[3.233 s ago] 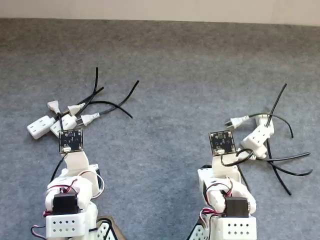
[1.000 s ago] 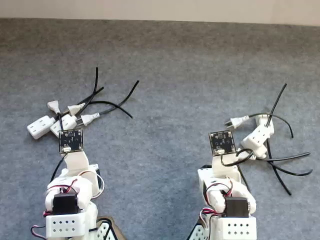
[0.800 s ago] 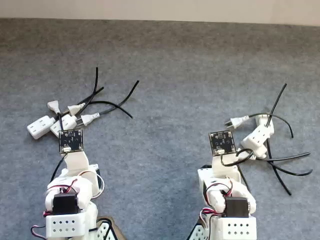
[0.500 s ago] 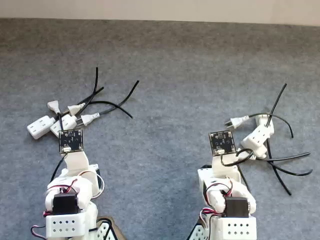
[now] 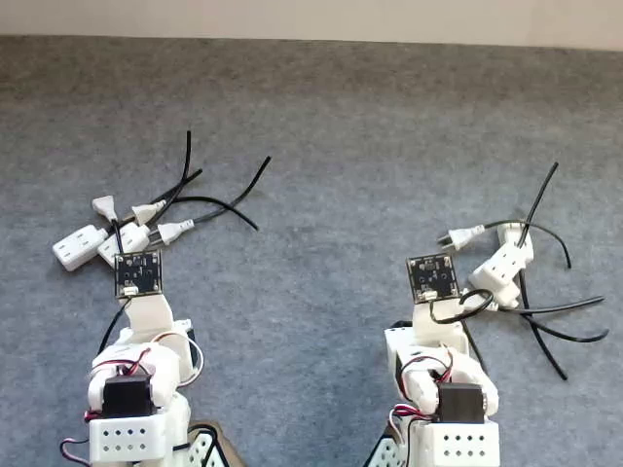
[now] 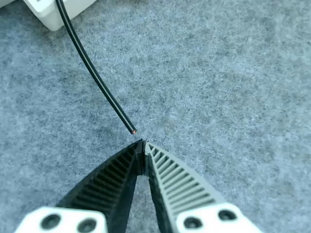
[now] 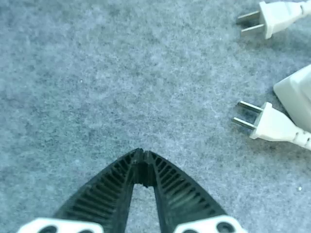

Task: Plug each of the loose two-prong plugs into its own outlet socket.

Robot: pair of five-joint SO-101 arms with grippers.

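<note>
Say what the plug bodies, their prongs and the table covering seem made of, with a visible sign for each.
Plug bodies: likely moulded plastic, white, smooth, slightly glossy.
Prongs: metal, judging by thin flat grey bars with dull shine.
Table covering: probably felt or short carpet, grey, matt, fuzzy fibres.

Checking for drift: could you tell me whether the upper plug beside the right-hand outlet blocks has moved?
No, the plug keeps its spot, at the upper left of the outlet blocks in the high view.

Grey felt table (image 5: pixel 331 146). Left arm (image 5: pixel 136 375) and right arm (image 5: pixel 440 384) stand at the bottom edge. Middle left: white outlet blocks (image 5: pixel 80 247), loose plugs (image 5: pixel 167 233) and black cords (image 5: pixel 219 202), tangled. Middle right: more outlet blocks (image 5: pixel 501 265), two plugs (image 5: pixel 462 236), looping cords (image 5: pixel 560 336).
</note>
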